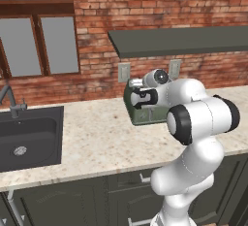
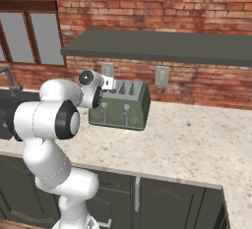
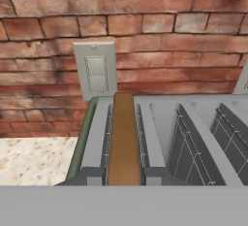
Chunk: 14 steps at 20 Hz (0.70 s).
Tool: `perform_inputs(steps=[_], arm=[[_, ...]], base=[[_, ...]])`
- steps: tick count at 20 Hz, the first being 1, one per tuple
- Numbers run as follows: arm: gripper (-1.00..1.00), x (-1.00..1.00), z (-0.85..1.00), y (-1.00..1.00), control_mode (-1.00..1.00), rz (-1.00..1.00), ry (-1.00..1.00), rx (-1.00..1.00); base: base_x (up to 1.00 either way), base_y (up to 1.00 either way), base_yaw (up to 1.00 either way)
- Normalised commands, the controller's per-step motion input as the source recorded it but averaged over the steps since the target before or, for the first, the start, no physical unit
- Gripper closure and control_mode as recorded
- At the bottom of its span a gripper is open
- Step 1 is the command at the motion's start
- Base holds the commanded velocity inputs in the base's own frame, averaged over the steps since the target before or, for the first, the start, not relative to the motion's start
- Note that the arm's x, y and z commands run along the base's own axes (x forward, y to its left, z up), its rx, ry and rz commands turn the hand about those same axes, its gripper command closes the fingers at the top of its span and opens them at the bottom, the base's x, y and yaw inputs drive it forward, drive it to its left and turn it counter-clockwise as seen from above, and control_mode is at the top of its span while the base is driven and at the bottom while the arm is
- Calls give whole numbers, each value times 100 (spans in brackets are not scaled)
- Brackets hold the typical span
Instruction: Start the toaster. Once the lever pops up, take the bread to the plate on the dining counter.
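Presently, the long stone worktop (image 1: 101, 142) carries every item inspected, and it serves as the reference for what follows. Above it rises a red brick wall (image 2: 162, 2), with a window (image 1: 38, 40) at the left end and a dark shelf (image 2: 162, 46) mounted over the right portion. A dark sink (image 1: 29, 140) is let into the worktop's left end, with a grey tap (image 1: 9, 101) behind it.

At the back of the worktop, close to the wall, stands the toaster (image 2: 129, 106): sage green, with slots on top and silver levers and knobs on its front face. Two wall switch plates (image 2: 161, 75) sit on the brick just behind and above it.

The bread (image 3: 123, 140) stands upright in the toaster's leftmost slot as seen in the hand view, its brown top edge showing above the slot.

The gripper (image 1: 137, 83) is positioned over the left end of the toaster, directly above the bread slot, seen in the left base view. Its fingertips are discernible at the bottom of the hand view; they are apart, with the bread between them, and whether they pinch anything I cannot tell.
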Motion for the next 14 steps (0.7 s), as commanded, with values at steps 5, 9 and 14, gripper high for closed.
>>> perform_inputs(steps=[5,9,14], arm=[[100,0,0,0,-100,0,0,0],[100,0,1,0,-100,0,0,0],[100,0,13,0,-100,0,0,0]], base=[[0,0,0],[0,0,0],[0,0,0]])
